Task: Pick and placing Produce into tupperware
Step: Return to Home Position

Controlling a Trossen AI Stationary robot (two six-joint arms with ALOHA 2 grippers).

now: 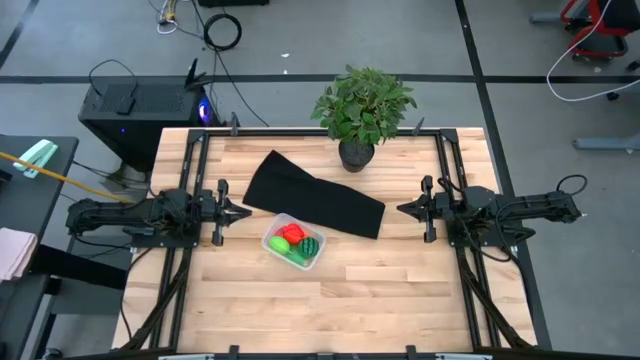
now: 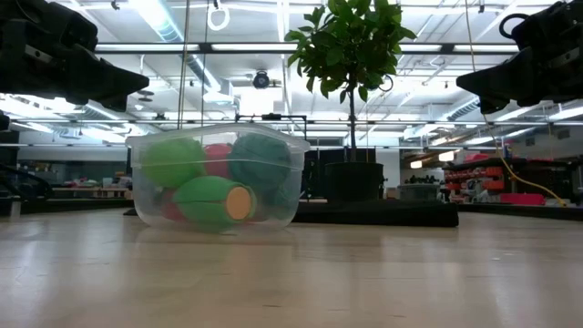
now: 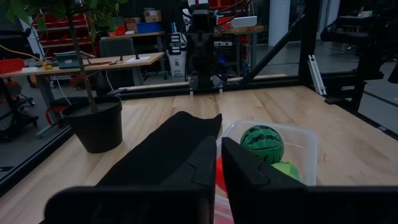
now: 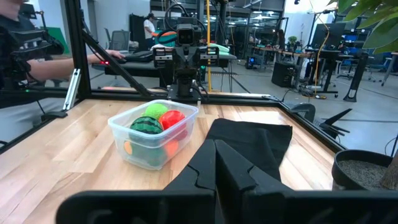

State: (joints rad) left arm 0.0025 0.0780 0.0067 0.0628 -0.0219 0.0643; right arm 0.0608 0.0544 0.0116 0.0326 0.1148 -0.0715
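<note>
High view: tupperware (image 1: 267,240) of produce (image 1: 294,240) sits between the narrowed, empty left claw (image 1: 244,211) and right claw (image 1: 401,209).

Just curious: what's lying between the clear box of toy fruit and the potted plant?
A black cloth mat lies between the tupperware and the potted plant, seen in the high view.

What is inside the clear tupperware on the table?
Inside the tupperware sit a striped dark green piece, a red piece and a light green piece, with something orange showing through the wall. They are piled up, so pieces underneath and the full count are hidden.
</note>
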